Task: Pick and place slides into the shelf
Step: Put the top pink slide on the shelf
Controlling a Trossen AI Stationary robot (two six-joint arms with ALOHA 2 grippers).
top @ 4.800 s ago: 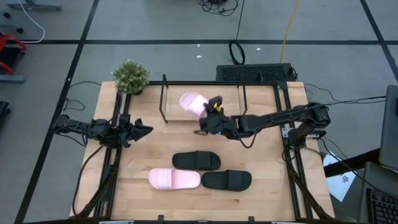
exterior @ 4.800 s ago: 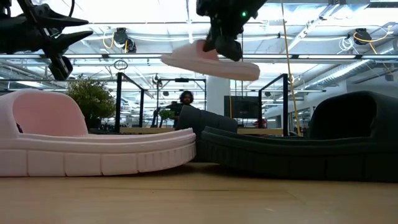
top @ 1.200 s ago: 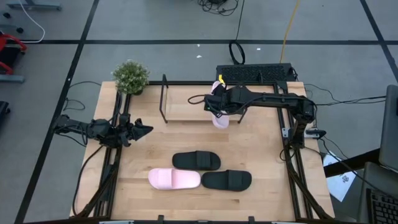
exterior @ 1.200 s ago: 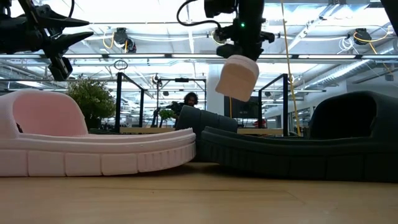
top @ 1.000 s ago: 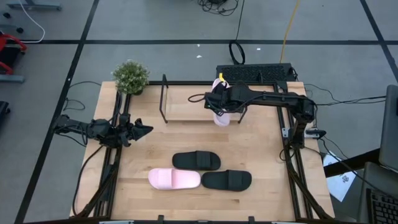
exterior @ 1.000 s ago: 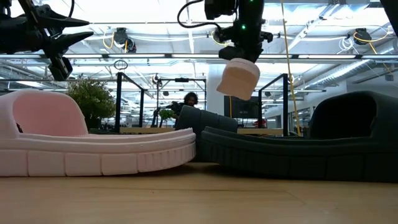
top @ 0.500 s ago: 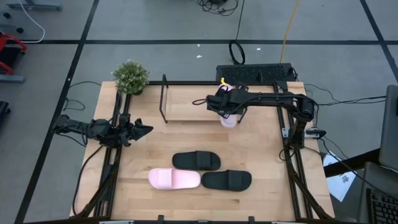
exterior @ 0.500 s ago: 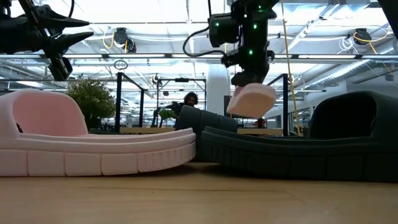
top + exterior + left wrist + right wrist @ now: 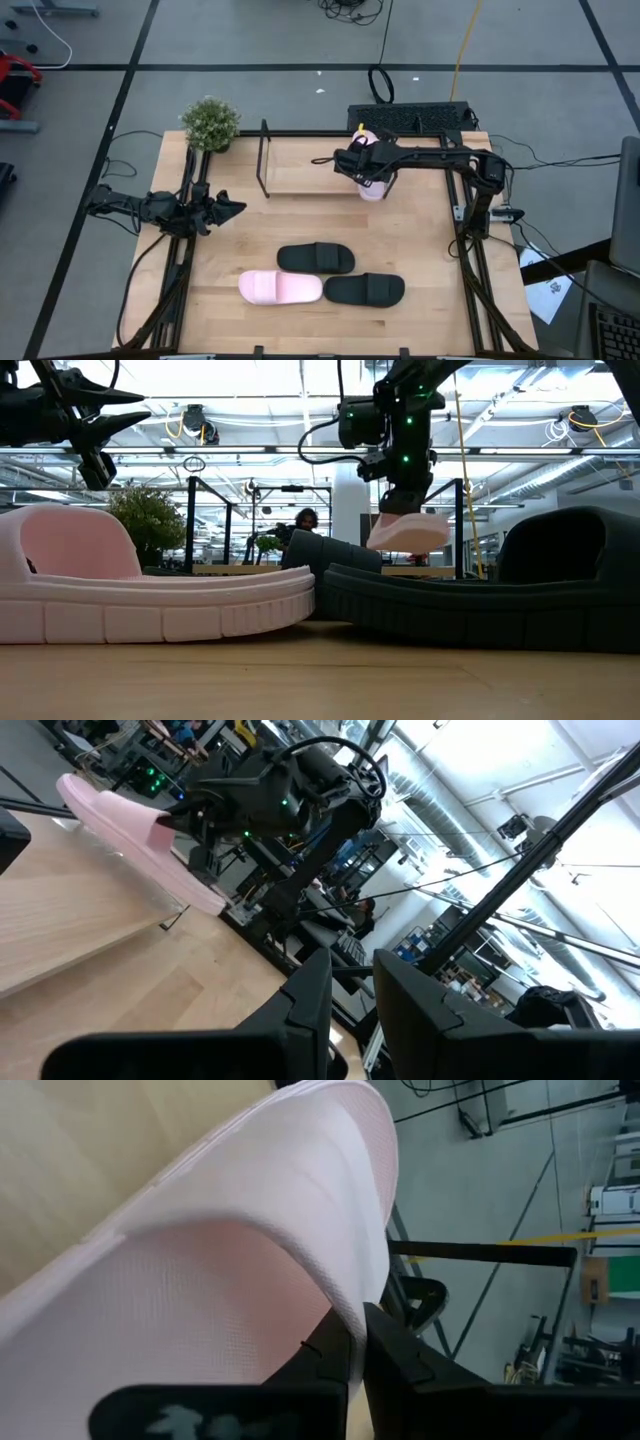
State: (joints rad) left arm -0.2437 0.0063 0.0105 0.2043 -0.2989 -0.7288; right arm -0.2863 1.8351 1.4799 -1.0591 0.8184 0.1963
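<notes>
The shelf stands at the back of my worktop, its wooden board bare on the left part. Three slides lie near the front: a black slide, a second black slide and a pink slide beside them. I see my right gripper over the shelf's right end, clamped on the strap of the other pink slide, which hangs clear above the board in the low view. My left gripper waits at the worktop's left edge, its jaws only narrowly apart and holding nothing. A potted plant sits at the back left corner.
</notes>
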